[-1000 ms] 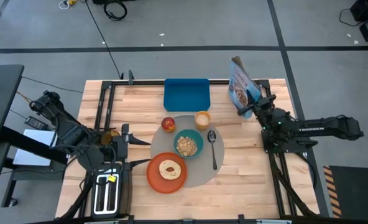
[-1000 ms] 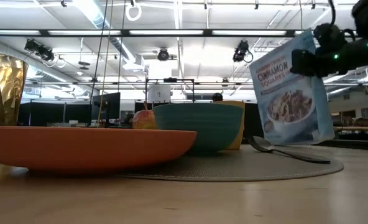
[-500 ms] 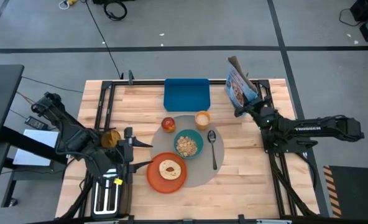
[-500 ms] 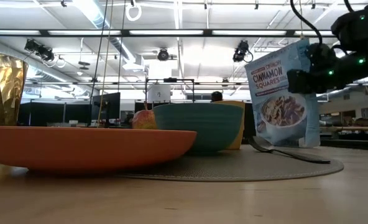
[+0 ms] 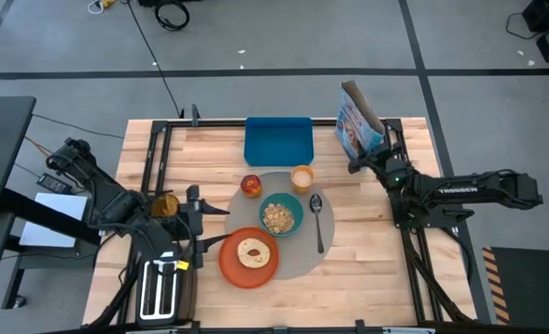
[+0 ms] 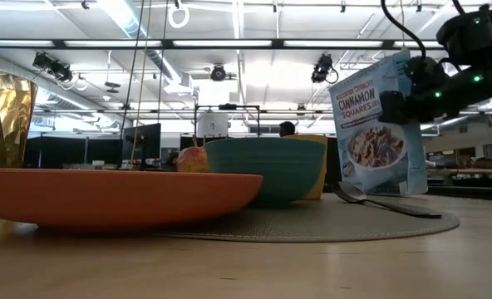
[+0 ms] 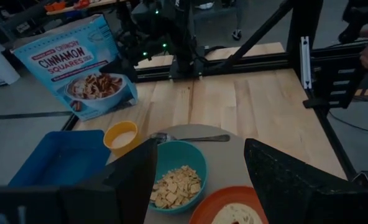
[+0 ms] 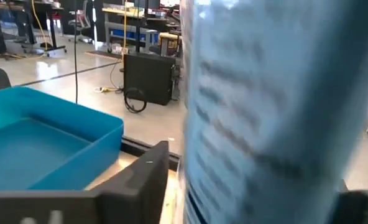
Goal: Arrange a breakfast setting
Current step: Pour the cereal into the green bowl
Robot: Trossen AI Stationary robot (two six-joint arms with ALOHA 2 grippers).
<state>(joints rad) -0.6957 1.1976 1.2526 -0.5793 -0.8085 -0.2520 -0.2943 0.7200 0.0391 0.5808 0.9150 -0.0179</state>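
The large round grey mat (image 5: 298, 243) anchors the setting at the table's middle, carrying the orange plate (image 5: 230, 263) with the round bread (image 5: 252, 250), the teal bowl (image 5: 295, 209) of cereal, the metal spoon (image 5: 318, 219), the small cup (image 5: 301, 176) and the red apple (image 5: 250, 185). The blue cereal bag (image 5: 356, 130) stands upright at the far right, off the mat, being let go by the right gripper (image 5: 365, 158). The left gripper (image 5: 203, 226) waits spread apart near the plate.
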